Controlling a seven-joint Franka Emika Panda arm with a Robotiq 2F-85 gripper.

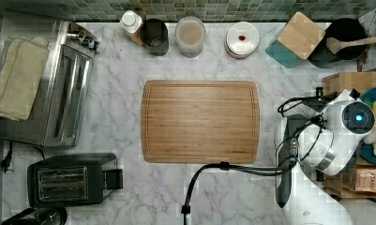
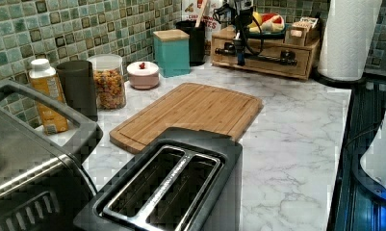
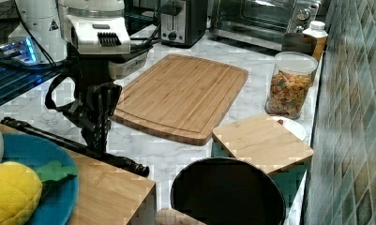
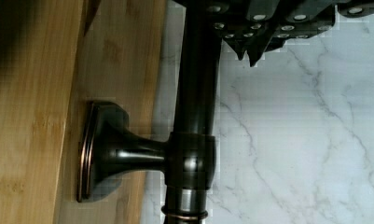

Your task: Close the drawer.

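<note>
The drawer (image 2: 272, 58) is a light-wood front set in a low wooden box at the far end of the counter in the left view. Its front looks nearly flush with the box. A long black bar handle (image 3: 78, 149) runs across it, held off the wood by a flared post (image 4: 111, 154). My gripper (image 3: 97, 133) hangs straight down at the handle. In the wrist view the two fingertips (image 4: 244, 50) sit close together on the counter side of the handle bar (image 4: 196, 93), right beside it. Nothing is between the fingers.
A large cutting board (image 1: 199, 121) lies mid-counter. On the box sit a blue plate (image 3: 45, 173) with a yellow plush toy. A black pot (image 3: 228, 192), teal canister (image 2: 171, 50), cereal jar (image 2: 109, 82), toaster (image 1: 71, 180) and toaster oven (image 1: 66, 84) ring the marble. A black cable (image 1: 209, 173) crosses the counter.
</note>
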